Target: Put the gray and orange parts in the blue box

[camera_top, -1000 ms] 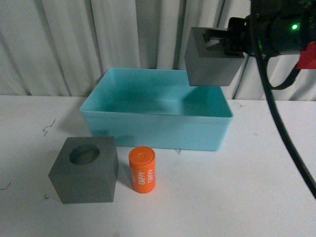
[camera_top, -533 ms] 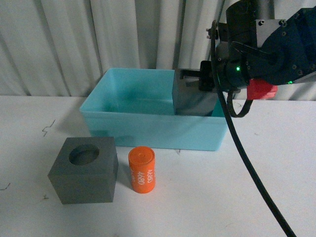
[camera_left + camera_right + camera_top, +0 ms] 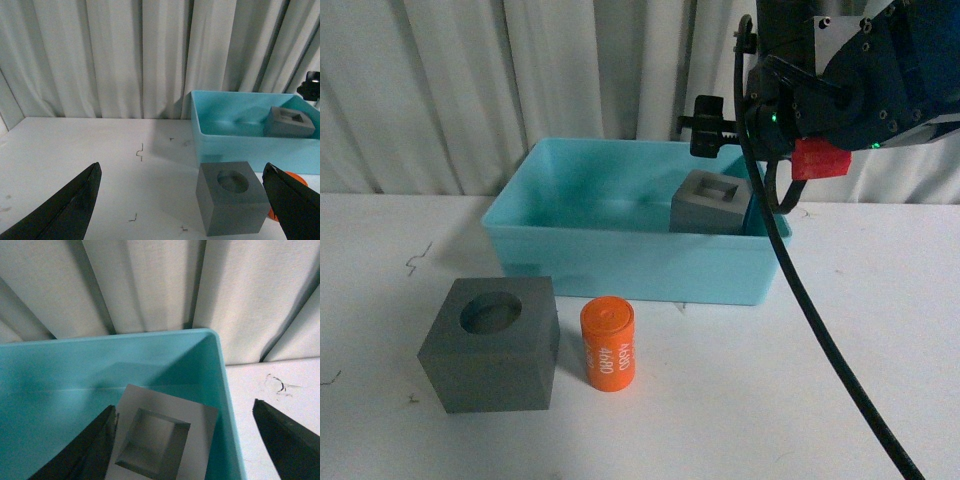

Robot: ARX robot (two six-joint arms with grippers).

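Note:
The gray cube with a rectangular hole [image 3: 712, 203] sits inside the blue box [image 3: 620, 262] at its right end. My right gripper [image 3: 725, 135] is open and empty just above it. In the right wrist view the cube [image 3: 160, 440] lies between the open fingers [image 3: 285, 440], apart from both. The gray cube with a round hole [image 3: 492, 345] and the orange cylinder [image 3: 608, 343] stand on the table in front of the box. My left gripper [image 3: 182, 210] is open and empty, short of the round-hole cube [image 3: 230, 204]; the cylinder [image 3: 296, 178] shows partly behind one finger.
A white table [image 3: 840, 380] carries everything, with small dark marks [image 3: 418, 258] on its left side. A pale curtain [image 3: 470, 90] hangs close behind the box. The right arm's black cable [image 3: 820, 330] hangs over the table's right side.
My right gripper carried the rectangular-hole cube down into the box and let it go. The cube now rests on the box floor and the gripper stands open above it.

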